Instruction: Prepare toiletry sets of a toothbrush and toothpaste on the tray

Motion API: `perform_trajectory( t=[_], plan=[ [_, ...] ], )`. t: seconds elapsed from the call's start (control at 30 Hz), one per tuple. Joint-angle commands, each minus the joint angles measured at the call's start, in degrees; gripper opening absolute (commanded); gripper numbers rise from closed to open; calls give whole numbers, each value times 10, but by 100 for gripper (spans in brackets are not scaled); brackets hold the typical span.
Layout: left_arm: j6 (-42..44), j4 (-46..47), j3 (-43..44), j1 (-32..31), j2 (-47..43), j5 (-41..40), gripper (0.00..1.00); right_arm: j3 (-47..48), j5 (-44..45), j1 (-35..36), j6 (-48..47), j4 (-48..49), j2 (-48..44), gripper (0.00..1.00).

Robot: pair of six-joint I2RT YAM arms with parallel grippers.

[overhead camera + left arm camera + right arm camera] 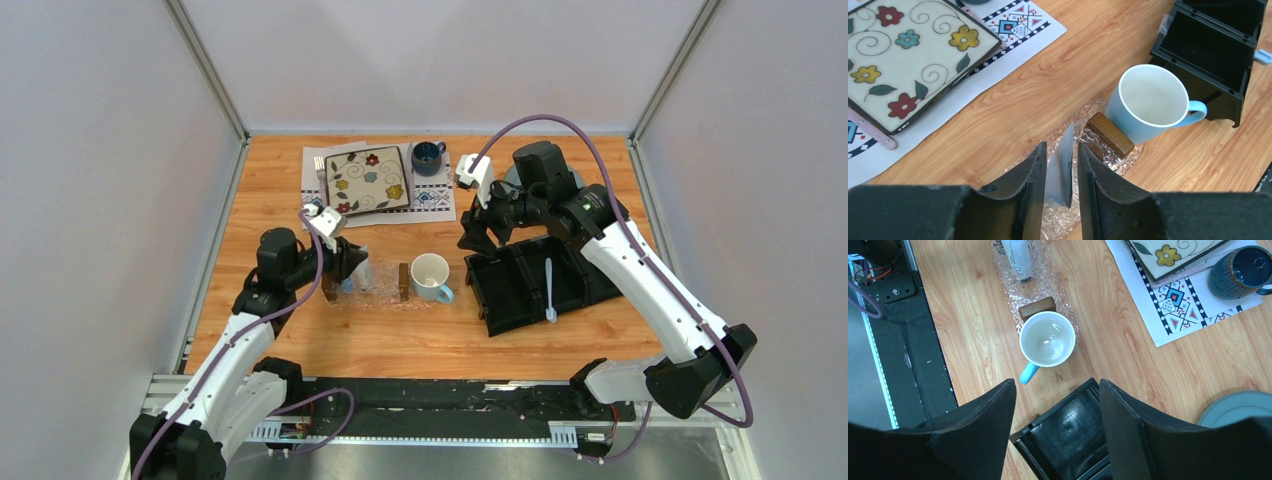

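Over the black organizer (500,300), our right gripper (1058,390) hangs open; the toothbrush (549,288) lies inside, near-right of it, running near to far. Above the tray (383,293) at left, our left gripper (1062,147) straddles a whitish tube (1058,170); grip unclear.

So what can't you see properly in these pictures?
- Left wrist view: the left pincer hides the near part of the tray and the bottom of the whitish tube.
- Right wrist view: the top edge cuts off that tube.
- Top view: the toothbrush bristles are too small.
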Motion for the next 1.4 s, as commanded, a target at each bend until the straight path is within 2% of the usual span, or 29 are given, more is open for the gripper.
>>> perform_trajectory(
  t=[0.0, 0.33, 0.7, 0.93, 1.13, 1.37],
  plan=[
    [13, -2, 24, 4, -27, -2, 39, 4, 8, -3, -9, 8, -17, 66],
    [-3, -57, 83, 5, -60, -2, 50, 0, 38, -3, -13, 1, -28, 66],
    [14, -164, 223, 5, -54, 14, 51, -73, 187, -30, 8, 1, -59, 65],
    [39, -226, 310, 5, -30, 15, 52, -153, 227, -130, 32, -28, -94, 64],
    [42, -238, 309, 5, -10, 26, 52, -206, 231, -208, 48, -34, -109, 62],
    [53, -229, 300, 5, 1, 15, 52, -270, 225, -249, 54, -34, -88, 63]
  ],
)
